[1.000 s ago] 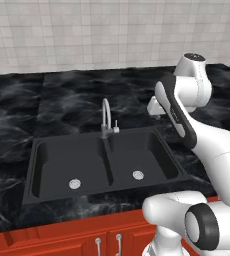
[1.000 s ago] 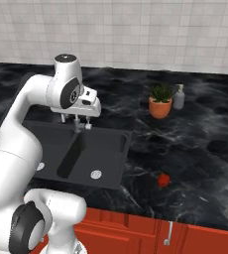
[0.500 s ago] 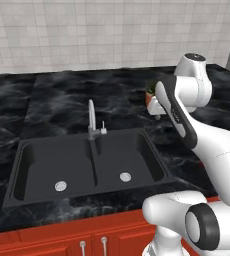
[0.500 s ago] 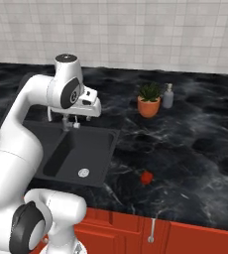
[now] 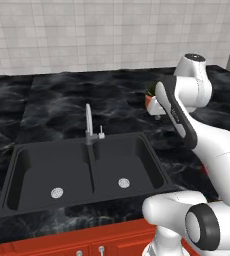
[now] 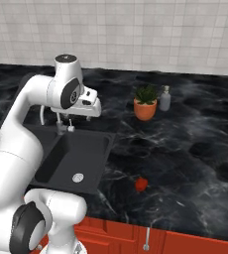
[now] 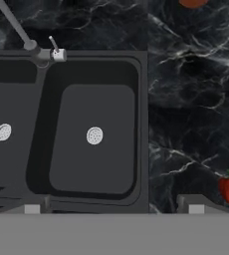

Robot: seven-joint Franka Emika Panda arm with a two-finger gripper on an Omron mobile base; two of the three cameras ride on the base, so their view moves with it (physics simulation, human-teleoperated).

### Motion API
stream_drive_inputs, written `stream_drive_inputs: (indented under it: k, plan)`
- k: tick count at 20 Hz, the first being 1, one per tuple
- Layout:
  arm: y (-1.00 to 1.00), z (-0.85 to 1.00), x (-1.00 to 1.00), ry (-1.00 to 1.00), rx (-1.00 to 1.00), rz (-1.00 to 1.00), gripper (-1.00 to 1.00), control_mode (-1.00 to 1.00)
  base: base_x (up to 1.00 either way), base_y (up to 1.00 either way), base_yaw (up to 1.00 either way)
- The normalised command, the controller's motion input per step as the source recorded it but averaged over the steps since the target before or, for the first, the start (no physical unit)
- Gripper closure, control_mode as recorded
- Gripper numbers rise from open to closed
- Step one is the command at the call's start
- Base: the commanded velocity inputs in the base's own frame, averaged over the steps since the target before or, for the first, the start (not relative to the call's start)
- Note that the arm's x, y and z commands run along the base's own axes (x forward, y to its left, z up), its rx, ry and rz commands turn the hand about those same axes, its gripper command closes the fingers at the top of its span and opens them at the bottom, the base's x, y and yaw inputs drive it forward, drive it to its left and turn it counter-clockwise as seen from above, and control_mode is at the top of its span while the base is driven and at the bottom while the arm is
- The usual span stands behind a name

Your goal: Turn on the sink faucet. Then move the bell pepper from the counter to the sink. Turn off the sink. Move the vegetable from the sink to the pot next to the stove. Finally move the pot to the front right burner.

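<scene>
- Your base has driven on since a second ago: in the left base view the matte black sink [image 5: 87,170] has slid left, and in the right base view it has slid left too.
- The gripper [image 6: 66,119] hangs empty, fingers spread wide, above the counter [image 6: 185,149].
- The slim silver sink faucet [image 5: 88,124] stands at the sink's 12 o'clock edge.
- The glossy red bell pepper [image 6: 142,184] lies on veined black marble, at 4 o'clock from the sink.
</scene>
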Motion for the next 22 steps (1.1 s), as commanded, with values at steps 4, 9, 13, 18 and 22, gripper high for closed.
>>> stream_drive_inputs:
  k: [4,9,13,18,22]
  plan:
    - [0.0,-0.04,0.0,0.0,0.0,0.0,-1.0,-1.0,0.04,-0.07,0.01]
    - [0.02,-0.59,0.11,0.02,0.0,0.05,-1.0,-1.0,0.0,0.0,0.0]
    - [0.0,-0.67,0.05,-0.11,0.02,0.28,-1.0,-1.0,0.0,0.0,0.0]
    - [0.0,-0.43,0.04,-0.24,0.04,0.47,-1.0,-1.0,0.0,0.0,0.0]
    - [0.13,-0.29,-0.01,-0.1,0.0,0.32,-1.0,-1.0,0.0,0.0,0.0]
